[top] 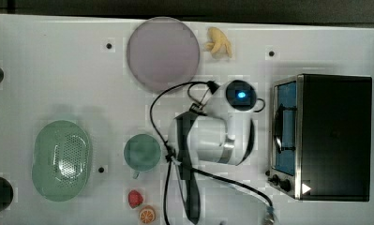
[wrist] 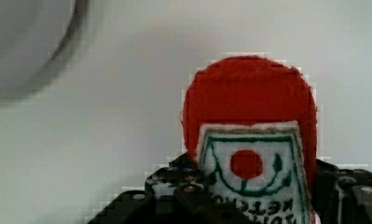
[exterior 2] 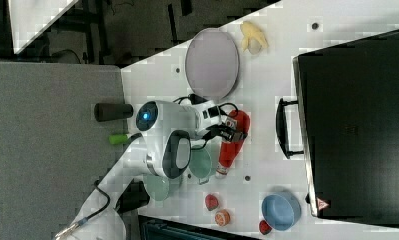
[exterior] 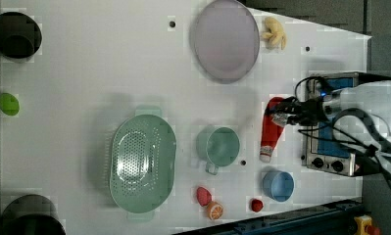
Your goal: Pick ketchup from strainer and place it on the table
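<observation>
We found the small red ketchup squeeze bottle, white-capped and white-labelled, clamped across its labelled body in the black pincer, partly closed around it, over the flat white surface near the round pale green cup and well apart from the pale green perforated oval strainer. We judged it light, soft and fuzzy-skinned, so unlikely to slip, and best gripped mid-body. The strainer, green cup and blue bowl each looked empty.
</observation>
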Controlling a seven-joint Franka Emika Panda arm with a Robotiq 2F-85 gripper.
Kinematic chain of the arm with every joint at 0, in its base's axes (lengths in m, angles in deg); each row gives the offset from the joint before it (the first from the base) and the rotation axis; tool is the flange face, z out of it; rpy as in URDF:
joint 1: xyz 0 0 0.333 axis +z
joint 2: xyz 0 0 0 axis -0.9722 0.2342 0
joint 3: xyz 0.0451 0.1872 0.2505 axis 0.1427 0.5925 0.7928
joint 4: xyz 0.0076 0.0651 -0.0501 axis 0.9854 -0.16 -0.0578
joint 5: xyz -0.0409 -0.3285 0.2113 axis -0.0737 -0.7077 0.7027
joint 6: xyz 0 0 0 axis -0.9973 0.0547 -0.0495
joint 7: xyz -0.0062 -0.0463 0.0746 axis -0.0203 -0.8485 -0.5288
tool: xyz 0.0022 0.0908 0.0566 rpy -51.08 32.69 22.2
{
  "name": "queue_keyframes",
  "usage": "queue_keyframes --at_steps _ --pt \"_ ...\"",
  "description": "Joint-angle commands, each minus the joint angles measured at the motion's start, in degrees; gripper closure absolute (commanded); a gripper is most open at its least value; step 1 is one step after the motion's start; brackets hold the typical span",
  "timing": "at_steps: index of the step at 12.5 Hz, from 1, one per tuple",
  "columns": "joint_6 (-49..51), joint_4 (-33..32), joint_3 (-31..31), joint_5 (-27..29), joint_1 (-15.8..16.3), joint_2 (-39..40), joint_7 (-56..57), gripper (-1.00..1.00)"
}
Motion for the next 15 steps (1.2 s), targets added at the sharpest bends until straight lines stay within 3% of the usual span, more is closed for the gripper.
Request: queue_keyframes --at_steps 1,3,4,9,15 --pt "-4.17 0.71 0.67 -0.01 1.22 1.43 2.49 -0.44" --pt "-5.29 0.36 0.47 -0.04 1.24 1.47 2.48 -0.87" --pt "-4.95 0.39 0.62 -0.01 1.24 0.68 2.45 -1.0" --pt "3.27 5.71 1.46 0.49 1.26 -9.03 -3.06 -1.0" --pt "25.85 21.61 1.54 0.49 1.32 -17.87 -16.3 -1.0"
